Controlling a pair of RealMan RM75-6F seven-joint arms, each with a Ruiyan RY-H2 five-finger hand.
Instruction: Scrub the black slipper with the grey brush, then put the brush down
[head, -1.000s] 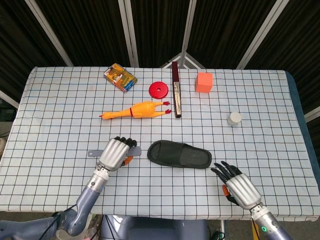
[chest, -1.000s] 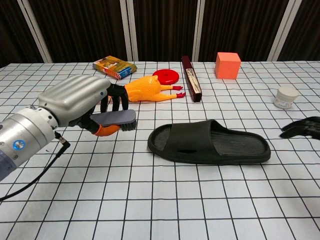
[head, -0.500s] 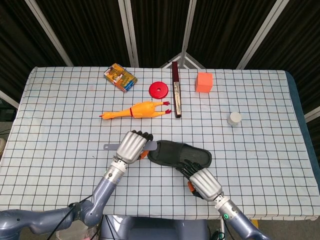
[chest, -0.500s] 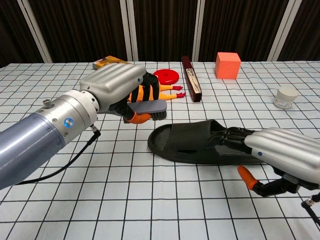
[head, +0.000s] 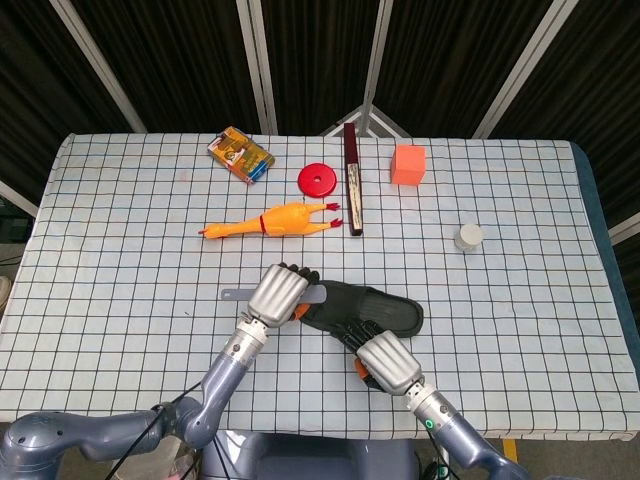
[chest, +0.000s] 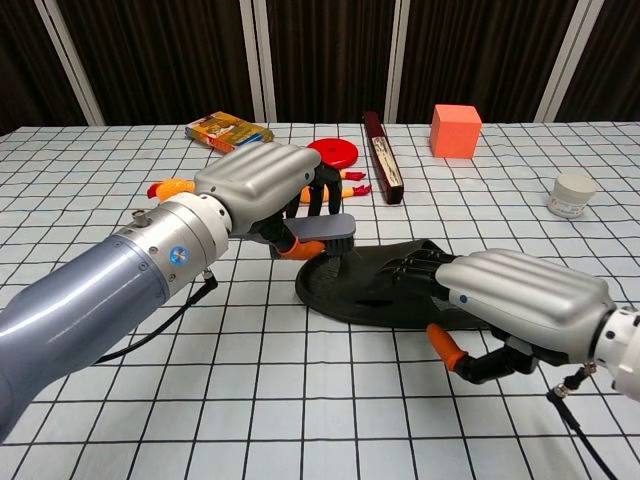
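Note:
The black slipper (head: 385, 305) (chest: 370, 290) lies flat near the table's front middle. My left hand (head: 283, 292) (chest: 262, 188) grips the grey brush (chest: 328, 229) and holds it, bristles down, just above the slipper's left end. The brush's thin handle (head: 236, 295) sticks out to the left. From the front, my right hand (head: 386, 360) (chest: 522, 303) reaches over the slipper; its fingers lie on the strap and its orange-tipped thumb sits at the near edge. The right part of the slipper is hidden behind that hand in the chest view.
Behind the slipper lie a yellow rubber chicken (head: 272, 219), a red disc (head: 318, 180) and a long dark box (head: 352, 190). An orange cube (head: 407, 165), a small white jar (head: 468, 237) and a colourful packet (head: 240, 154) stand farther off on the checked tablecloth (head: 120, 250).
My left hand carried the brush rightward until it reached the slipper's left end. My right hand came in from the front right edge and settled on the slipper.

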